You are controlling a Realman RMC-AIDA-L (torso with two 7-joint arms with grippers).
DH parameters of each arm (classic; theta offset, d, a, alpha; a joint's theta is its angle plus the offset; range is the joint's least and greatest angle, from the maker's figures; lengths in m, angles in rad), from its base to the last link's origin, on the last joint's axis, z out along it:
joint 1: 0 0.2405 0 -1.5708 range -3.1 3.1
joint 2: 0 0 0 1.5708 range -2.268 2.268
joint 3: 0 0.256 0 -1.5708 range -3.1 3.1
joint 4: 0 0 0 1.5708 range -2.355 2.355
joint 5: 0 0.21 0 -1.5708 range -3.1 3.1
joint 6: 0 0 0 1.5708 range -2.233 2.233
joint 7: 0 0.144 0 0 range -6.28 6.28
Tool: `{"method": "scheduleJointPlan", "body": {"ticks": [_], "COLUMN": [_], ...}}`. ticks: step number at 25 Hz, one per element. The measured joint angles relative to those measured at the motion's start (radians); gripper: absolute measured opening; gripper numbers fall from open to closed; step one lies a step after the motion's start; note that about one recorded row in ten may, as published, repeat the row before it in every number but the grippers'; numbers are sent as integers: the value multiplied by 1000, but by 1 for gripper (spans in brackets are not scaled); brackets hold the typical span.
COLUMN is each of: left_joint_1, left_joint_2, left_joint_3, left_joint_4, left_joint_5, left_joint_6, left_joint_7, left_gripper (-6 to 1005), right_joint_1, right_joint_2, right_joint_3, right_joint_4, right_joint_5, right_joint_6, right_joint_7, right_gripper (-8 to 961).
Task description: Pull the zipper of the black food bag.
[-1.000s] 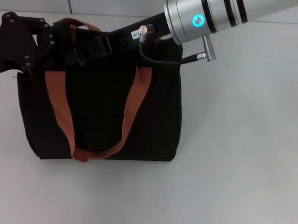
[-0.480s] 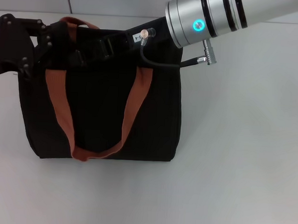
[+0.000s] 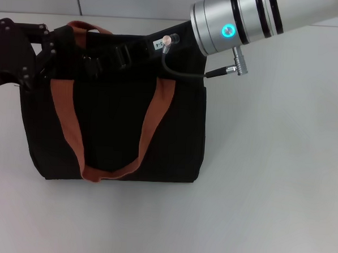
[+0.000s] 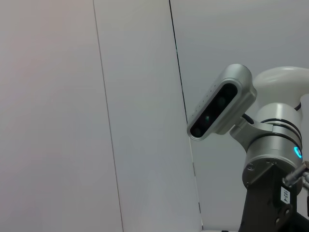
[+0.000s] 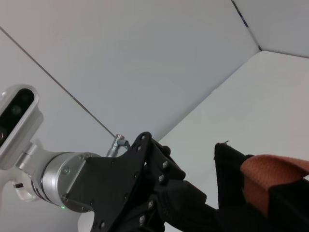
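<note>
The black food bag [image 3: 112, 129] stands on the white table [image 3: 268, 177], with two rust-orange handles [image 3: 67, 115]. My left gripper [image 3: 51, 52] is at the bag's top left corner and looks shut on the fabric there. It also shows in the right wrist view [image 5: 164, 203], beside the bag's corner [image 5: 229, 169]. My right gripper [image 3: 104, 58] reaches in from the upper right and lies along the bag's top edge, black against black. The zipper is hidden under the grippers.
The right arm's silver wrist [image 3: 237, 22], with its blue light and a cable, hangs over the bag's top right corner. Bare table lies to the right of the bag and in front of it. A grey wall [image 4: 96, 96] stands behind.
The right wrist has shifted a little to the right along the bag's top. The left gripper has moved slightly left. The bag has stayed in place.
</note>
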Motion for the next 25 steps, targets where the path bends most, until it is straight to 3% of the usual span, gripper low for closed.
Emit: {"method": "scheduleJointPlan", "body": {"ticks": [8, 18, 25], "left_joint_1": [0, 5, 6], "left_joint_2": [-3, -5, 0], "left_joint_3": [0, 0, -2], "left_joint_4": [0, 0, 0], "left_joint_5": [0, -9, -11], "left_joint_6": [5, 7, 7], "left_joint_7": [0, 1, 0], "left_gripper": [27, 26, 26], "right_joint_1": [-4, -23, -96], "right_joint_2": [0, 0, -5], "right_joint_3": [0, -62, -136], "right_joint_4": [-2, -50, -212], "right_joint_5": [1, 13, -19], "right_joint_6": [-1, 21, 46], "right_joint_7": [-16, -11, 106], "right_gripper": [49, 0, -2]}}
